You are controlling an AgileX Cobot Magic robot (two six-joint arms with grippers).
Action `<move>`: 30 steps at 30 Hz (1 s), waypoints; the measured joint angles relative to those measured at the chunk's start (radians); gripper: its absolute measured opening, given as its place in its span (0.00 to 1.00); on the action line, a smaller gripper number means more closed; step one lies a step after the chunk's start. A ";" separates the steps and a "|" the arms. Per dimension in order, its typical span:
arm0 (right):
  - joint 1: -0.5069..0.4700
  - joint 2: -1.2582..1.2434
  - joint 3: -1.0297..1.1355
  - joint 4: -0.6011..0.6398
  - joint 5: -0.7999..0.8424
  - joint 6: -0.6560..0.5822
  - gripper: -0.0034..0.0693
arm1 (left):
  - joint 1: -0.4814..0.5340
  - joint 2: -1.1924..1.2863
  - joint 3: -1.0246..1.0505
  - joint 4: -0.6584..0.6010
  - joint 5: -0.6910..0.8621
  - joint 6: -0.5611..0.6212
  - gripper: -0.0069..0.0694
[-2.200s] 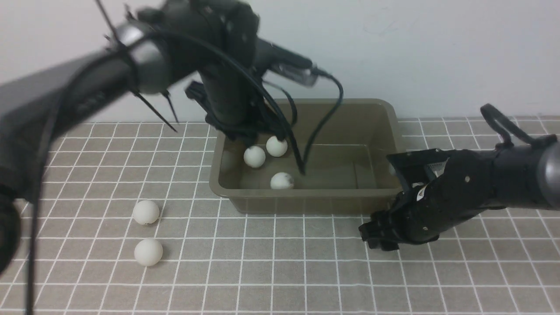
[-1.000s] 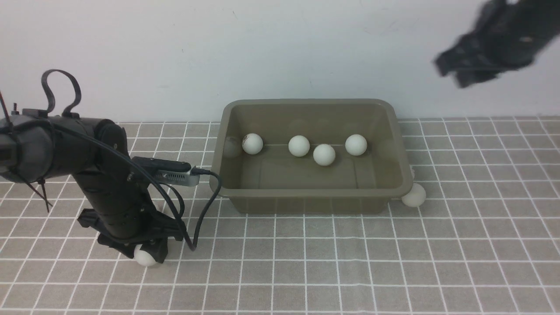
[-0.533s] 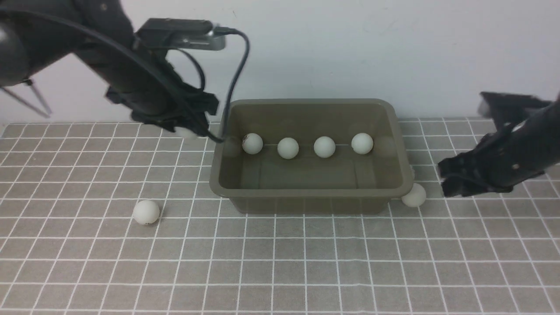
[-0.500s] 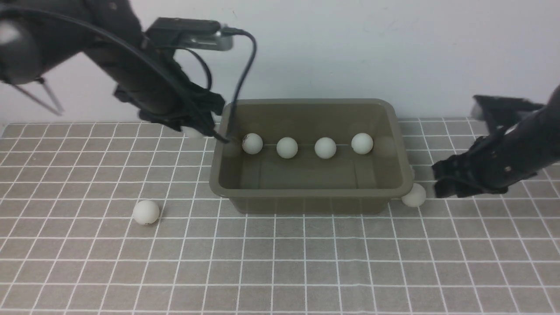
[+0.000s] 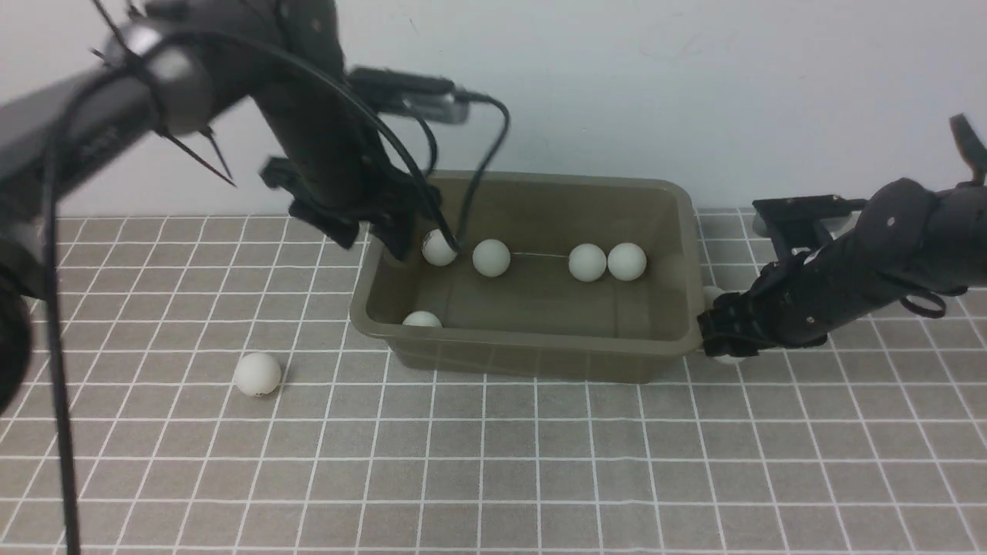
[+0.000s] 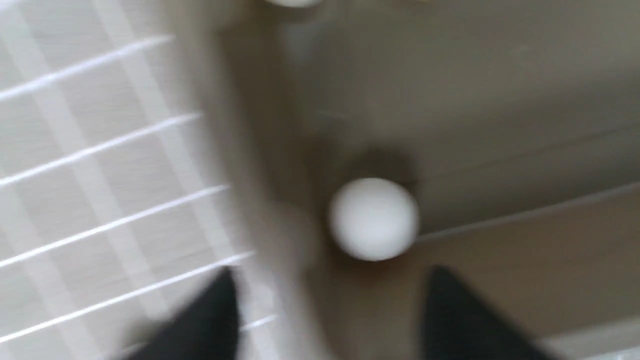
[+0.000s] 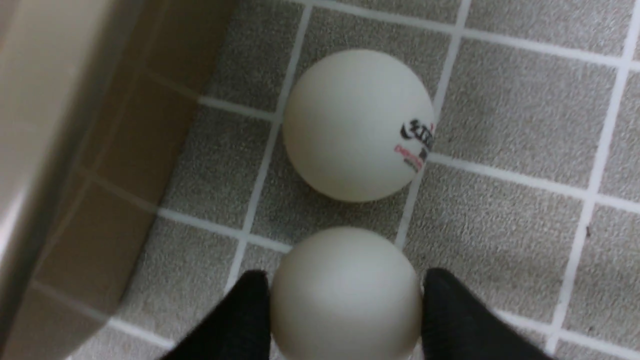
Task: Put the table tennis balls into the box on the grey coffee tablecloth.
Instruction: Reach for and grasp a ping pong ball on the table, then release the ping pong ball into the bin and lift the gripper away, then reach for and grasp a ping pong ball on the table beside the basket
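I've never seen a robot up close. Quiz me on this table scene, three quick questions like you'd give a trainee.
1. How many balls lie inside the box?
2. True or false: the lettered ball is inside the box.
3. Which one has a ball between its fingertips? A. left gripper B. right gripper
Key: 1. five; 2. false, it lies on the tablecloth; 3. B.

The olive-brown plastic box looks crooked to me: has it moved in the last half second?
Yes. The olive-brown plastic box slid left and turned slightly against the grey gridded tablecloth.
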 joint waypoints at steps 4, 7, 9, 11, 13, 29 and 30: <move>-0.019 -0.036 0.000 0.000 0.078 0.005 0.54 | 0.088 -0.088 0.010 0.025 0.030 -0.014 0.13; -0.058 -0.153 0.003 0.009 0.142 0.020 0.54 | 0.197 -0.142 0.081 0.009 0.044 -0.019 0.09; -0.072 -0.258 -0.006 0.049 0.151 0.021 0.54 | 0.249 -0.159 0.171 0.000 0.047 -0.015 0.08; -0.065 -0.326 -0.044 0.092 0.166 0.013 0.54 | 0.278 -0.161 0.266 -0.012 0.045 -0.002 0.08; -0.035 -0.350 -0.120 0.111 0.198 -0.001 0.54 | 0.286 -0.159 0.361 -0.026 0.016 0.006 0.08; 0.126 -0.051 -0.633 -0.114 0.524 0.106 0.90 | 0.274 -0.050 0.525 -0.174 -0.283 0.130 0.61; 0.122 -0.054 -0.645 -0.135 0.538 0.121 0.90 | 0.274 -0.036 0.525 -0.174 -0.288 0.130 0.67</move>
